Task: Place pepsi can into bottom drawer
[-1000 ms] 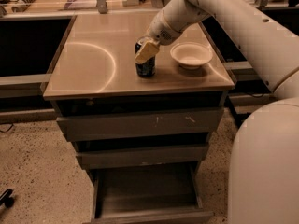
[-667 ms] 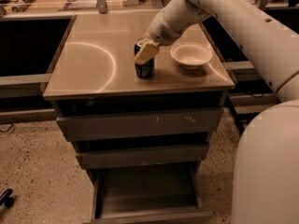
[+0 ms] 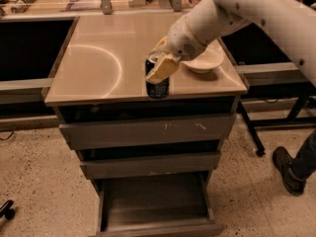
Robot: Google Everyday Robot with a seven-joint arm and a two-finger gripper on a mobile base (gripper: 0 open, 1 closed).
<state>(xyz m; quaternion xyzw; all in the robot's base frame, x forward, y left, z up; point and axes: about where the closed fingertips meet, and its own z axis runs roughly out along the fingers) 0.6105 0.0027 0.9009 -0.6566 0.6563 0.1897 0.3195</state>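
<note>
The dark-blue pepsi can is upright over the front edge of the cabinet's tan top. My gripper comes down from the upper right and is shut on the can's upper part, its cream fingers covering the rim. I cannot tell whether the can still rests on the top. The bottom drawer is pulled out, open and empty, directly below and nearer the camera.
A cream-white bowl sits on the top just right of the can. The scratched top drawer and the middle drawer are slightly ajar. A person's shoe stands on the floor at right. Dark benches flank the cabinet.
My gripper and the can have moved together toward the front edge of the cabinet top and slightly right. The bowl and drawers have not moved.
</note>
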